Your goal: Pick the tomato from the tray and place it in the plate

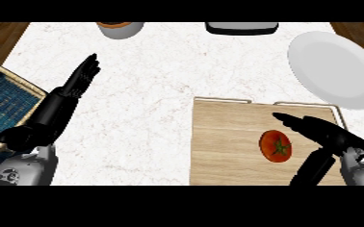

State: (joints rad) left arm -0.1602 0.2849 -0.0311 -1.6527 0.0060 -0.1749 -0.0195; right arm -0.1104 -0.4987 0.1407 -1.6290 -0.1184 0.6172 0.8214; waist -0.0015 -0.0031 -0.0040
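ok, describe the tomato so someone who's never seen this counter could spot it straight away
Start at the wooden tray on the near right of the white marble counter, just below the white plate. The tomato lies on the tray's right half, with the right hand open just beside it. It is the only red, round thing there, with a small green stem.
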